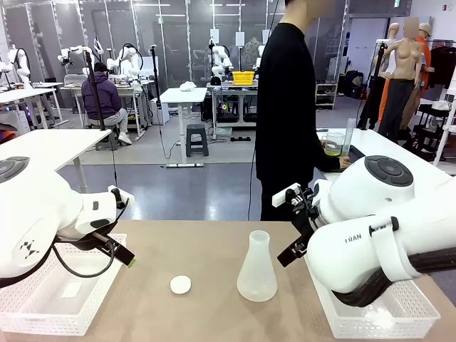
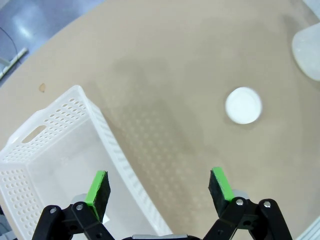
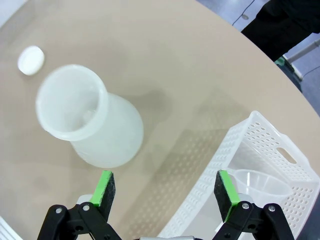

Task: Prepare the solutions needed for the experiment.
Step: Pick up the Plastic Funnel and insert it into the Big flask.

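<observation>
An upright frosted conical flask (image 1: pixel 256 268) (image 3: pixel 90 117) stands mid-table, and I see no liquid inside it. A small white round cap (image 1: pixel 180 284) (image 2: pixel 243 105) (image 3: pixel 31 60) lies to its left. The solutions show as pale yellow-green liquid in a clear beaker (image 1: pixel 333 146) on the side table behind, at the person's hand (image 1: pixel 345 162). My left gripper (image 1: pixel 125 255) (image 2: pixel 160 187) hangs open over the left basket's edge. My right gripper (image 1: pixel 293 235) (image 3: pixel 165 192) is open and holds nothing, just right of the flask.
A white perforated basket (image 1: pixel 53 296) (image 2: pixel 55 150) sits at the front left. Another basket (image 1: pixel 377 317) (image 3: pixel 260 145) at the front right holds a clear funnel (image 3: pixel 262 182). A person in black (image 1: pixel 285 107) stands across the table. A tall cylinder (image 1: pixel 348 137) stands by the beaker.
</observation>
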`<state>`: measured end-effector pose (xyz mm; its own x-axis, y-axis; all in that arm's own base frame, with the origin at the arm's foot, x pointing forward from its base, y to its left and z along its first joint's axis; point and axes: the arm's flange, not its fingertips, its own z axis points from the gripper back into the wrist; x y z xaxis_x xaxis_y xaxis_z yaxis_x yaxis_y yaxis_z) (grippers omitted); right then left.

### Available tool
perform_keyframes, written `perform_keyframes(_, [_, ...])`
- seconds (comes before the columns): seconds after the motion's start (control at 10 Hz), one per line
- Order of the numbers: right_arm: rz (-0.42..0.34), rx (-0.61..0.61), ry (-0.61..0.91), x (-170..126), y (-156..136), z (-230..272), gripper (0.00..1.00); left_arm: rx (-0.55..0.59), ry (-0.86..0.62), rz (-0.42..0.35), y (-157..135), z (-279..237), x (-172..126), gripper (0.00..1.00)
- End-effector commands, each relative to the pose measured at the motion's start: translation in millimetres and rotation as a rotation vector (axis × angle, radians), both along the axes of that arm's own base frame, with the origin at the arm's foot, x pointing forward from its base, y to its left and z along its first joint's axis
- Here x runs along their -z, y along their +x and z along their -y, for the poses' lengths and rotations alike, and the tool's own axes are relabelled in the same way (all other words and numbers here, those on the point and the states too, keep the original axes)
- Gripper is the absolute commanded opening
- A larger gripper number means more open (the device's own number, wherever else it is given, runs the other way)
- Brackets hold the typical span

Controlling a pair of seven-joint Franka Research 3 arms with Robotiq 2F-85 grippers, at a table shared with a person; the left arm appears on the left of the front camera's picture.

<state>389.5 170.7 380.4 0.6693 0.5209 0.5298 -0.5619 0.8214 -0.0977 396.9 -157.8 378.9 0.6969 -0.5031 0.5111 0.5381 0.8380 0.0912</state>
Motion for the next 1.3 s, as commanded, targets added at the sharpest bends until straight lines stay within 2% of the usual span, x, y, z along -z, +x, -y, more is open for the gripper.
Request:
perform_keyframes(0.0, [-0.017,0.015,0.115,-29.9,-21.4,11.3,1.00,0.008,-0.088,-0.060,-18.2,-5.9,-24.7,1.00])
perform_keyframes(0.1, [-0.014,0.036,0.156,-40.3,-26.9,11.4,1.00,-0.011,-0.108,-0.058,-21.6,-6.3,-33.1,1.00])
perform_keyframes(0.2, [-0.087,0.061,0.257,-50.8,-27.9,9.2,1.00,0.011,-0.200,-0.094,-19.5,-11.9,-38.4,1.00])
perform_keyframes(0.3, [-0.145,0.069,0.367,-59.8,-24.6,10.3,1.00,0.062,-0.358,-0.160,-11.4,-21.4,-43.6,1.00])
perform_keyframes(0.6, [-0.302,0.097,0.772,-56.1,11.6,34.6,1.00,0.141,-0.693,-0.277,21.8,-56.1,-37.3,1.00])
perform_keyframes(0.7, [-0.337,0.085,0.853,-51.6,18.3,41.5,1.00,0.127,-0.721,-0.281,28.0,-64.1,-34.8,1.00])
perform_keyframes(0.8, [-0.386,0.079,0.935,-45.8,23.9,47.3,1.00,0.162,-0.784,-0.296,30.8,-69.5,-34.3,1.00])
perform_keyframes(0.9, [-0.381,0.083,0.926,-42.9,25.0,47.3,1.00,0.195,-0.800,-0.277,31.4,-70.9,-33.9,1.00])
perform_keyframes(1.0, [-0.338,0.099,0.873,-75.4,1.5,48.5,1.00,0.147,-0.770,-0.243,9.0,-72.5,-51.7,1.00])
perform_keyframes(1.2, [-0.338,0.099,0.873,-75.4,1.5,48.5,1.00,0.147,-0.770,-0.243,9.0,-72.5,-51.7,1.00])
